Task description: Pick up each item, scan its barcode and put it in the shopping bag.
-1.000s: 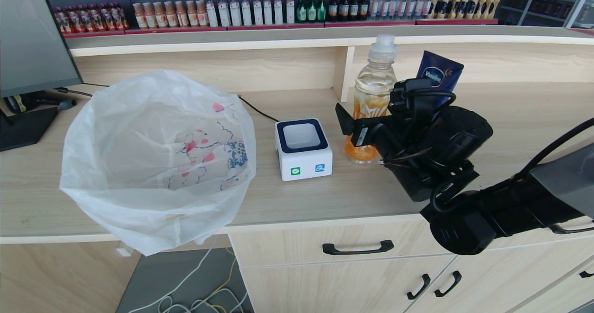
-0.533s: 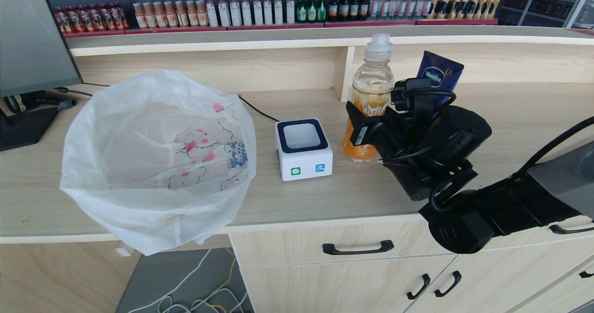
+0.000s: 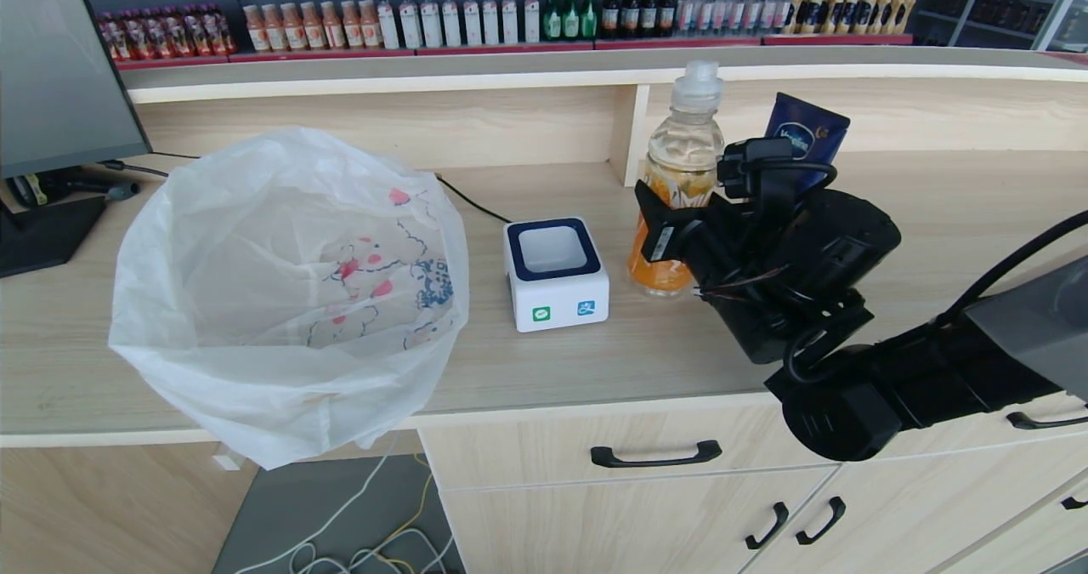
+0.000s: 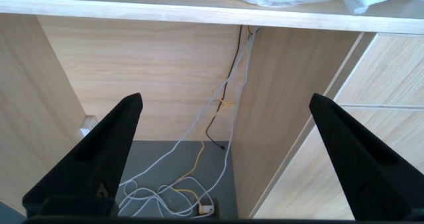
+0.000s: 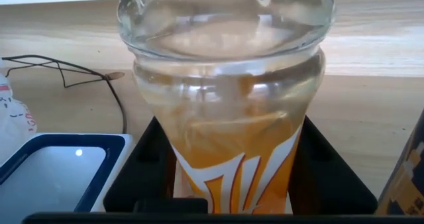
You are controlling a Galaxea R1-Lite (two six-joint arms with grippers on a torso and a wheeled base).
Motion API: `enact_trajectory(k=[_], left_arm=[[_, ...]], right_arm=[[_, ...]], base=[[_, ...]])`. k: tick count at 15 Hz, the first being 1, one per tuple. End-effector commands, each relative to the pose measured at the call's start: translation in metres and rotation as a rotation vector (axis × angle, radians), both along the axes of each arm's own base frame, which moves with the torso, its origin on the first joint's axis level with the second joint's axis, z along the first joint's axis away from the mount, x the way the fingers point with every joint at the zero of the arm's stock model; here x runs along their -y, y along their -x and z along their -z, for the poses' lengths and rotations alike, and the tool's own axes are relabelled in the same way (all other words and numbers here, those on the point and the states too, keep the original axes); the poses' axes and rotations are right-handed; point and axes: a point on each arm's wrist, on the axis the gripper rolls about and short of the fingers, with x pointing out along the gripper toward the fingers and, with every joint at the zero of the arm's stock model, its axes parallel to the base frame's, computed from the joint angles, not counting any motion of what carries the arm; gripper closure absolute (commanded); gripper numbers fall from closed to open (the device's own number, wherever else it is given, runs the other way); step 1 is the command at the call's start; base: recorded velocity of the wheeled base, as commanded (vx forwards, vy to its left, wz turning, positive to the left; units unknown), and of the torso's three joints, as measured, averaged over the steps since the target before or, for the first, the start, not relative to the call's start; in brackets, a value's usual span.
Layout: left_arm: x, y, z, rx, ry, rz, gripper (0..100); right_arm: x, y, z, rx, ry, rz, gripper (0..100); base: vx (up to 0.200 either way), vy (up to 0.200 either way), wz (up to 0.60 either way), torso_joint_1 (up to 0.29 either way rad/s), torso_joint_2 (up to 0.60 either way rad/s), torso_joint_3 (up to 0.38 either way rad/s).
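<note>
A clear bottle [image 3: 680, 153] of orange drink with a white cap stands on the wooden counter [image 3: 952, 208], right of the white scanner [image 3: 554, 272]. My right gripper [image 3: 680, 221] is shut on the bottle's lower half, one finger pressed on each side; the right wrist view shows the bottle [image 5: 225, 118] squeezed between the dark fingers [image 5: 142, 168]. A dark blue tube [image 3: 806, 132] stands just behind the gripper. The open white shopping bag [image 3: 289, 285] sits at the counter's left front. My left gripper [image 4: 222, 158] hangs open below the counter edge, holding nothing.
The scanner [image 5: 53, 168] lies between bag and bottle, its cable running back along the counter. A monitor [image 3: 59, 64] stands at the far left. A raised shelf with a wooden divider [image 3: 629, 132] rises behind the bottle. Drawers [image 3: 654, 453] and loose floor cables [image 4: 185, 184] lie below.
The right gripper's fingers closed onto the bottle; the near finger, apart a second ago, now presses its side. The bottle shifted slightly. Bag and scanner stayed put.
</note>
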Motion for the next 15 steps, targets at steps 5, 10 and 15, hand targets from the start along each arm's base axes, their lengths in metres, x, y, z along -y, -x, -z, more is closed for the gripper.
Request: enact_trajectory(k=[5,10,15], left_arm=[[0.000,0.000,0.000,0.000,0.000,0.000,0],[0.000,0.000,0.000,0.000,0.000,0.002,0],[0.000,0.000,0.000,0.000,0.000,0.000,0]], right_arm=[[0.007,0.022,-0.020,0.033,-0.021,-0.014,100],[0.020,0.066,-0.019,-0.009,0.012,-0.067,100],[0.056,0.122,-0.023,-0.020,0.030,-0.088,100]], base=[[0.000,0.000,0.00,0.000,0.00,0.000],[0.000,0.000,0.00,0.000,0.00,0.000],[0.000,0.000,0.00,0.000,0.00,0.000]])
